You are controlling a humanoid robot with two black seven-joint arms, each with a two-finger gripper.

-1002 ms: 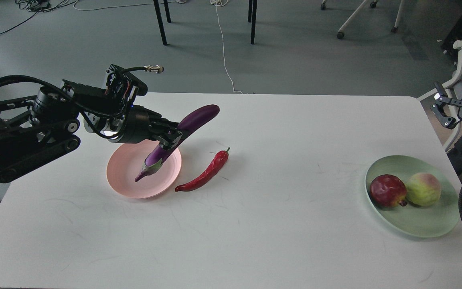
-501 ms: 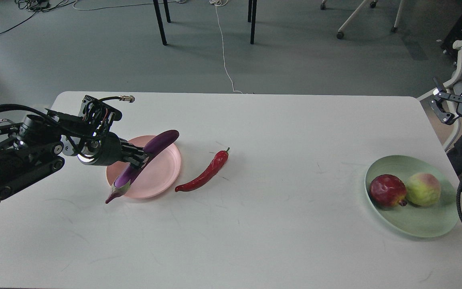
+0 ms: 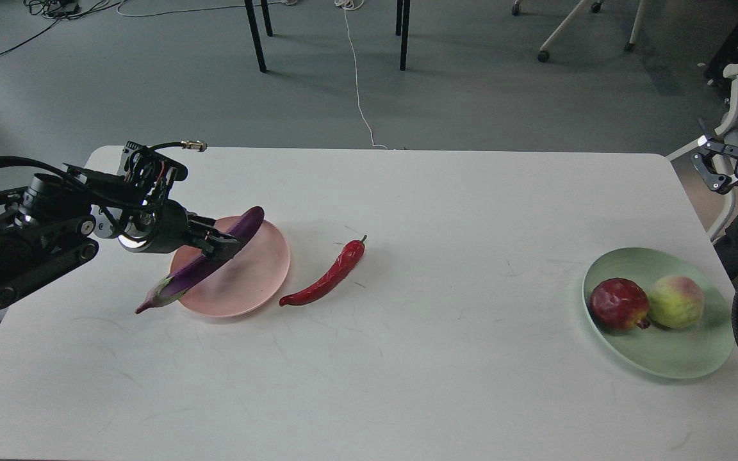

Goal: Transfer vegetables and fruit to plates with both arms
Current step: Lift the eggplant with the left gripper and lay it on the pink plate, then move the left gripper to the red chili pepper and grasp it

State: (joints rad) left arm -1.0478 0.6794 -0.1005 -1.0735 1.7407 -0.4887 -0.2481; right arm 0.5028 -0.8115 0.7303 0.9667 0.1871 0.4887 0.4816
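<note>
My left gripper [image 3: 223,246] is shut on the purple eggplant [image 3: 183,276] at its middle, over the left part of the pale pink plate [image 3: 254,275]. The eggplant lies slanted, its stem cap past the plate's left rim and its tip over the plate. The red chili pepper [image 3: 327,275] lies on the table just right of the pink plate. The pale green plate [image 3: 670,358] at the right holds the dark red fruit [image 3: 619,304] and the yellow-green fruit [image 3: 675,301]. My right gripper [image 3: 715,168] is at the right edge, beyond the table, empty, its fingers apart.
The white table [image 3: 407,352] carries only the two plates and the produce. Beyond its far edge are chair and table legs [image 3: 255,35] and a white cable [image 3: 356,77] on the grey floor. A person's arm shows at the top right corner.
My left arm has drawn back to the left and lowered the eggplant, which has tipped flatter over the pink plate's left rim. The right gripper has shifted slightly.
</note>
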